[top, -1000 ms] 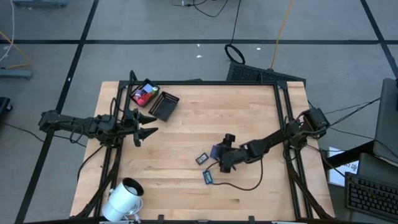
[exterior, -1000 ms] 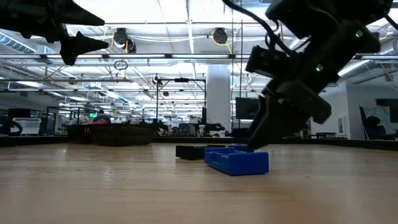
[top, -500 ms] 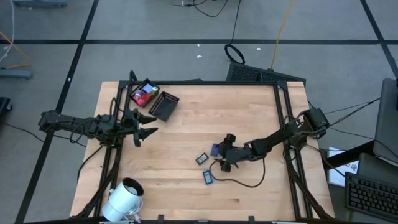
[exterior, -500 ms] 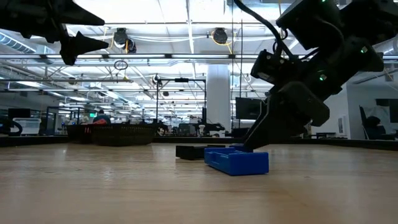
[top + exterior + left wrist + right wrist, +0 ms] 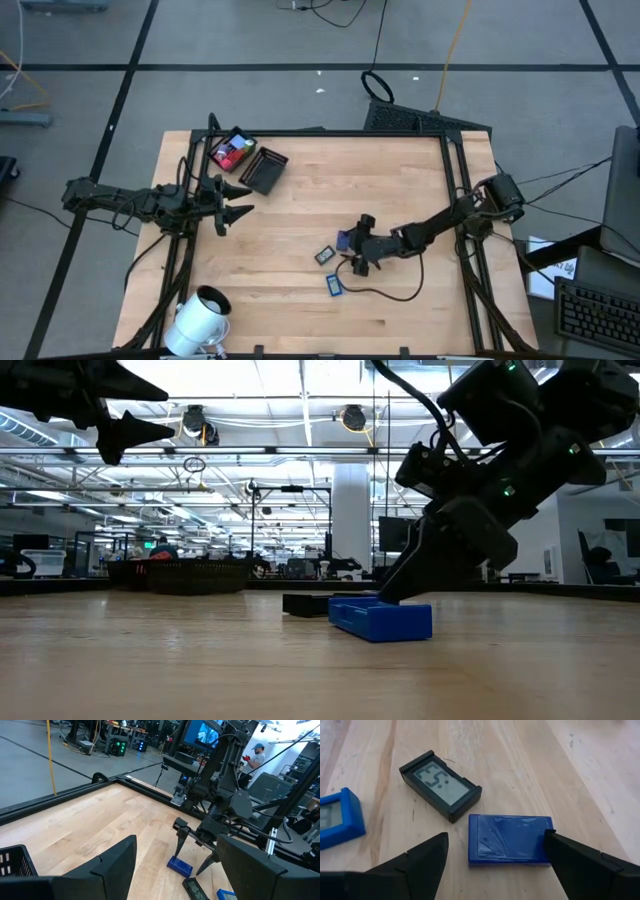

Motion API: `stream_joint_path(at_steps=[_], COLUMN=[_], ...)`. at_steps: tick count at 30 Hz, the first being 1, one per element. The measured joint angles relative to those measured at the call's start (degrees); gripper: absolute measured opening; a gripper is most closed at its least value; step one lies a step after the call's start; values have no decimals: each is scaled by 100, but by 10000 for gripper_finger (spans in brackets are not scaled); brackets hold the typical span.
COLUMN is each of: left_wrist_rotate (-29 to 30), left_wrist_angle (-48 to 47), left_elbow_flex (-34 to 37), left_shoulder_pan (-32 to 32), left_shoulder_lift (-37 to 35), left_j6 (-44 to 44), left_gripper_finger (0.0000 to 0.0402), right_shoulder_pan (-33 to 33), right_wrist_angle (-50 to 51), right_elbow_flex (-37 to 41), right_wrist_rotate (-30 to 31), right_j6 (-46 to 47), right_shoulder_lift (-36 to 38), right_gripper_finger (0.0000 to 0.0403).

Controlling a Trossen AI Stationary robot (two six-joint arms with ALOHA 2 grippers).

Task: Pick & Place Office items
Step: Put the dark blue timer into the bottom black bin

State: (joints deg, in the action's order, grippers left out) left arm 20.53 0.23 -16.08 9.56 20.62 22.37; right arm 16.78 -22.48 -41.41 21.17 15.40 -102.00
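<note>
black clock point(image 5: 441, 785) just beside dark blue slab point(image 5: 509, 840).

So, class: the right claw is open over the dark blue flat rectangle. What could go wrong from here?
1. The black display-faced rectangle lies close beside the dark blue flat rectangle; the open right claw might nudge it while closing.
2. One finger sits at the rectangle's edge, so it may land on top or push it along the wooden table.
</note>
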Motion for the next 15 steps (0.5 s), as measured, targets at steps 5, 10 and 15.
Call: stream_joint_path(at_steps=[5, 10, 15], left_wrist_rotate=[0, 0, 0], left_wrist_angle=[0, 0, -2], left_elbow_flex=[0, 0, 0], left_shoulder_pan=[0, 0, 0], left_shoulder_lift=[-2, 0, 0], left_j6=[0, -2, -2], left_gripper_finger=[278, 278, 278], right_shoulder_pan=[-24, -88, -256], right_wrist_angle=[-36, -53, -312], right_elbow_flex=[12, 12, 10], right_wrist_rotate=[-82, -184, -787], right_j6=[-117, 43, 169], right_shoulder_lift=[87, 98, 106], right_gripper_finger=[325, 325, 325])
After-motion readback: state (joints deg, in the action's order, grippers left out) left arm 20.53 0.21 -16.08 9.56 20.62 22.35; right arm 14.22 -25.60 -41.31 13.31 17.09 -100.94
